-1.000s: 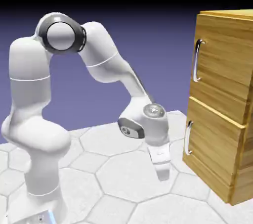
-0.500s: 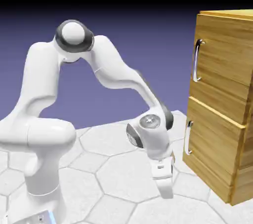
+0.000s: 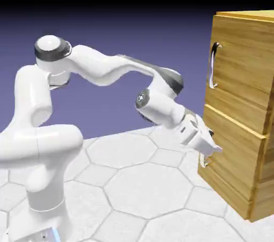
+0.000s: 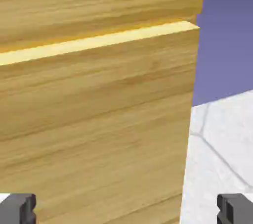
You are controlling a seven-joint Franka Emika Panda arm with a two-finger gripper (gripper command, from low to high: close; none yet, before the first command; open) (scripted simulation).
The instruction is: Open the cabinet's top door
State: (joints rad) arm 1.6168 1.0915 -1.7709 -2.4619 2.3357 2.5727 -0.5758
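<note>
The white arm's two-finger gripper [image 3: 207, 147] has swung up toward the golden-brown wooden cabinet [image 3: 243, 107], jaws spread wide and empty, below the top door's curved silver handle [image 3: 213, 64].

The white arm [image 3: 101, 70] stretches out to the right, forearm sloping down; its hand [image 3: 208, 147] points right, fingers [image 4: 18, 208] seemingly wide apart.

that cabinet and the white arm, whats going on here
A white robot arm is reaching toward a tall wooden cabinet. Its pincer is open, holds nothing, and sits low, in front of the lower panel near that panel's short handle. The top door looks shut, and its long silver handle is untouched, well above the pincer. The hand view shows mostly wood grain, with both fingertips spread wide apart.
</note>
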